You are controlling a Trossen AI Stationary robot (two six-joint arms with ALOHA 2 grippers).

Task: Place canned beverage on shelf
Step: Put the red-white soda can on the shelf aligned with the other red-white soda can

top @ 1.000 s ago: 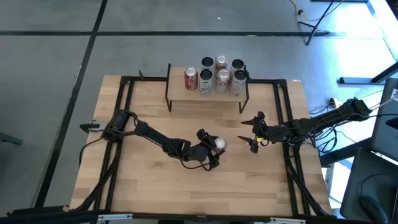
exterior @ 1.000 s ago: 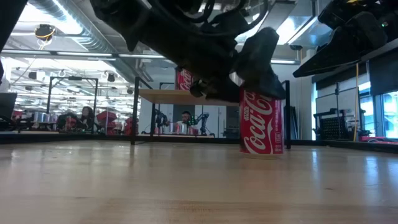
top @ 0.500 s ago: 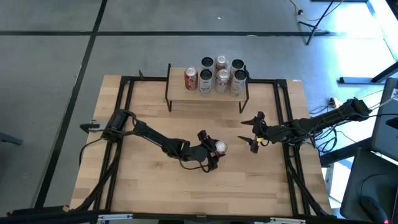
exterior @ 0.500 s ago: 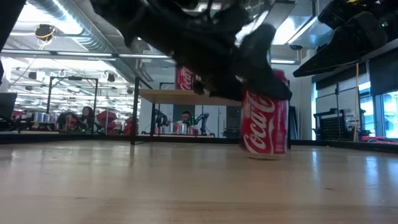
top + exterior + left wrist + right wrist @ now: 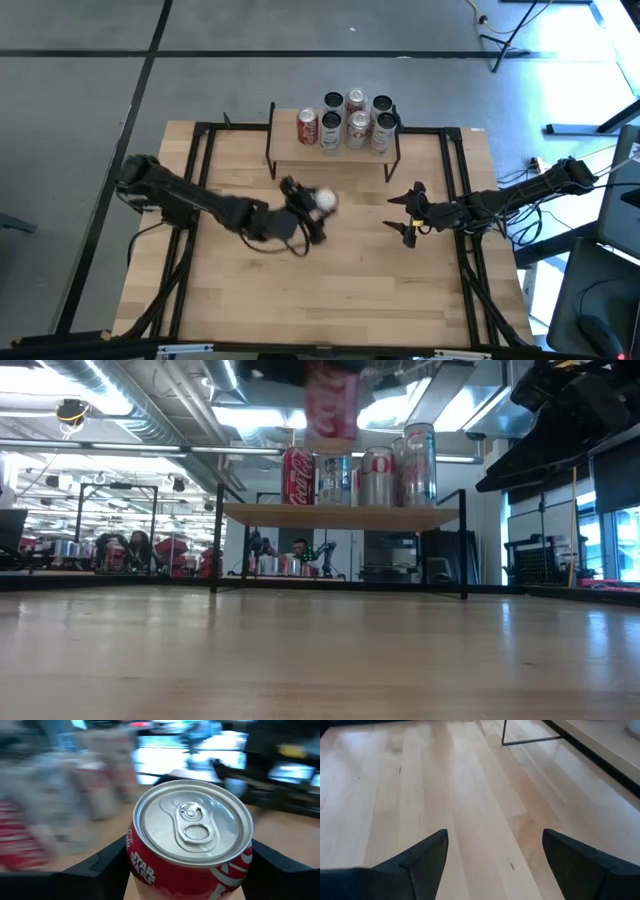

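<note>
Left gripper [image 5: 305,210] is clamped on the red can [image 5: 324,200], airborne just before the shelf [image 5: 283,148]. Only the left wrist view shows its round silver lid [image 5: 192,822] and pull tab; the low view shows it upright, long axis vertical. Right gripper [image 5: 407,212] waits, fingers apart.

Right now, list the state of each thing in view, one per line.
Can: upright, lifted off the table, gripped by the left gripper.
Left gripper: shut on the can.
Right gripper: open, empty, over the table.
Shelf: holds seven upright cans, left end bare.
</note>
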